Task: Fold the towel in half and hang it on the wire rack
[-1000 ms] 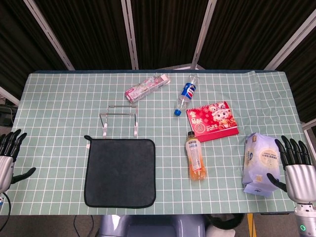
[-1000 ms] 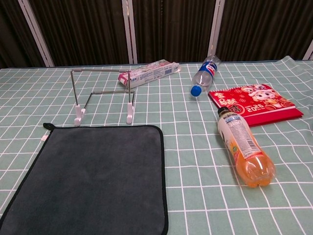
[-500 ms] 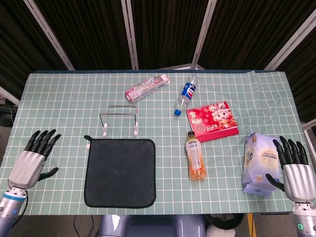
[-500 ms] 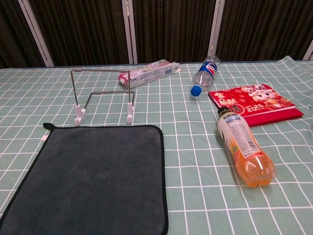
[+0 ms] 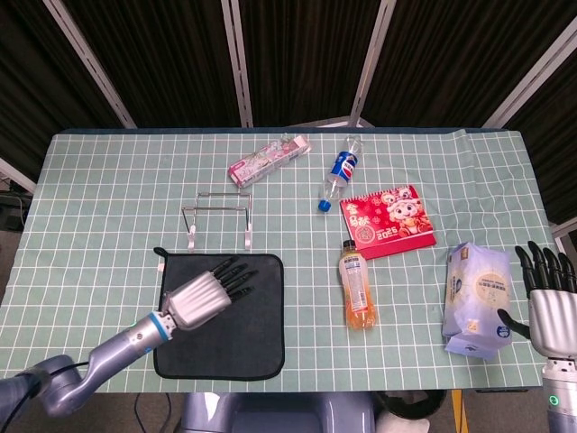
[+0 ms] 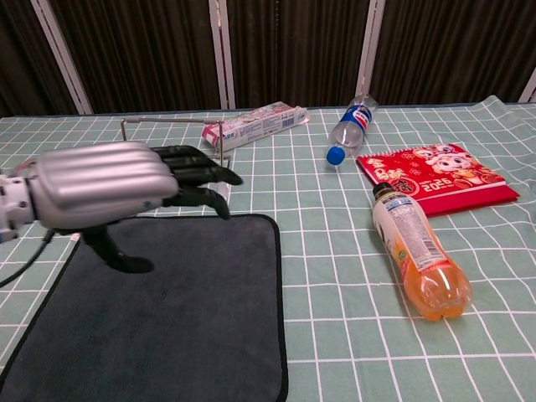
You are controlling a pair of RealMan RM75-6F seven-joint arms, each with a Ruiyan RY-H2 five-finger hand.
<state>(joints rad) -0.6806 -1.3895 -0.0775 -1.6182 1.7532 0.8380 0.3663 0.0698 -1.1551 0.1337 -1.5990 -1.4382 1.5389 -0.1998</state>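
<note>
A dark grey towel (image 5: 252, 338) (image 6: 201, 327) lies flat and unfolded on the table's near left. Just behind it stands the wire rack (image 5: 217, 216) (image 6: 219, 139), partly hidden by my hand in the chest view. My left hand (image 5: 206, 295) (image 6: 117, 186) hovers over the towel's upper part, fingers stretched out and apart, holding nothing. At the table's right edge my right hand (image 5: 549, 304) is open, fingers up, beside a pale wipes pack (image 5: 476, 298); the chest view does not show it.
An orange drink bottle (image 5: 357, 285) (image 6: 420, 250) lies right of the towel. Behind it sit a red calendar (image 5: 388, 222) (image 6: 438, 174), a blue-capped water bottle (image 5: 340, 172) (image 6: 349, 128) and a pink toothpaste box (image 5: 269, 159) (image 6: 253, 125).
My left hand has swung in from the table's left edge to above the towel and now appears in the chest view. The right hand shifted slightly to the right.
</note>
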